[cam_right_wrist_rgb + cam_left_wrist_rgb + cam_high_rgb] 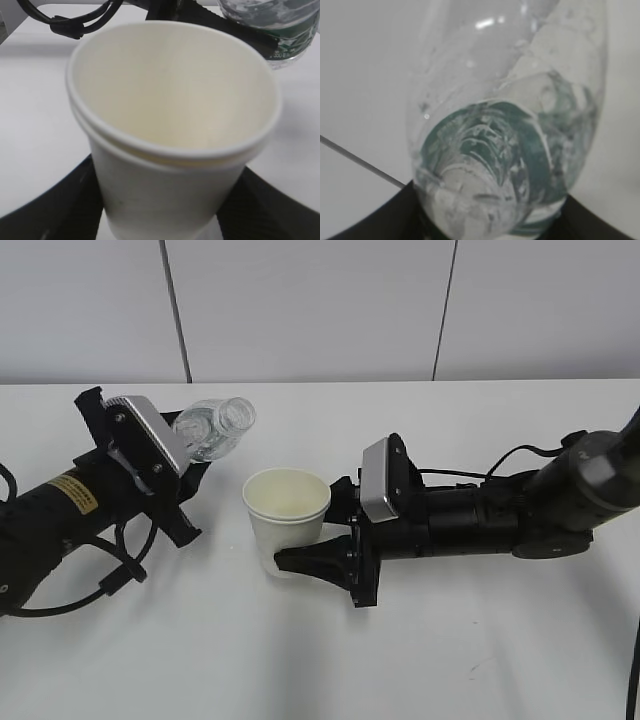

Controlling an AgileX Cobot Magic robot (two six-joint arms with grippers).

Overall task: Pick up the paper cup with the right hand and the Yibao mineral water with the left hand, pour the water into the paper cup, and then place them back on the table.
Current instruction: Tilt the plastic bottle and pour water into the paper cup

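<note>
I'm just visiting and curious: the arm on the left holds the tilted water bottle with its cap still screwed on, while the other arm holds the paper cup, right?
Not quite: the water bottle has no cap; the exterior view shows its open neck. The rest holds: the left gripper tilts it, the right gripper holds the paper cup.

The lower body of the Yibao mineral water (212, 428) is hidden behind the left hand (170, 485) at 8 o'clock; its neck is cut off in the left wrist view. The paper cup (172, 130) base is cropped
</note>
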